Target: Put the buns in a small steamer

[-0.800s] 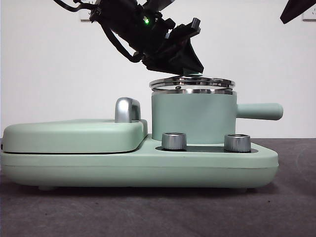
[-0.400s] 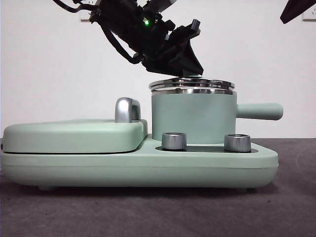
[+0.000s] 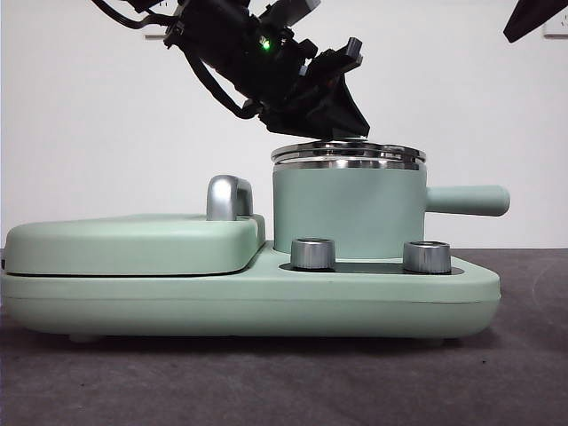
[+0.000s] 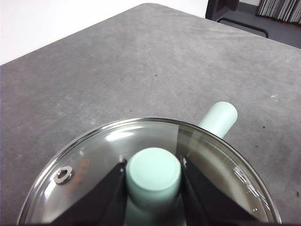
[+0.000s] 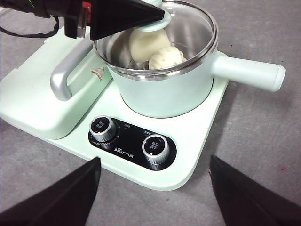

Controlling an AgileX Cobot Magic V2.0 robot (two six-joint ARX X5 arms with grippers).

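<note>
The buns (image 5: 155,49) are both sitting inside the small steamer (image 3: 348,213) on the cooker base (image 3: 266,297). Left gripper (image 4: 153,176) is pinching the lid knob (image 4: 153,175), and the glass lid (image 3: 348,153) lies flat on the rim. Right gripper (image 5: 155,188) hangs back, jaws spread wide

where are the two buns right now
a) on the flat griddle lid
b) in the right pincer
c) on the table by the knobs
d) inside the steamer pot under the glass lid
d: the right wrist view shows both buns inside the steamer pot, with the left pincer gripping the glass lid by its knob.
</note>
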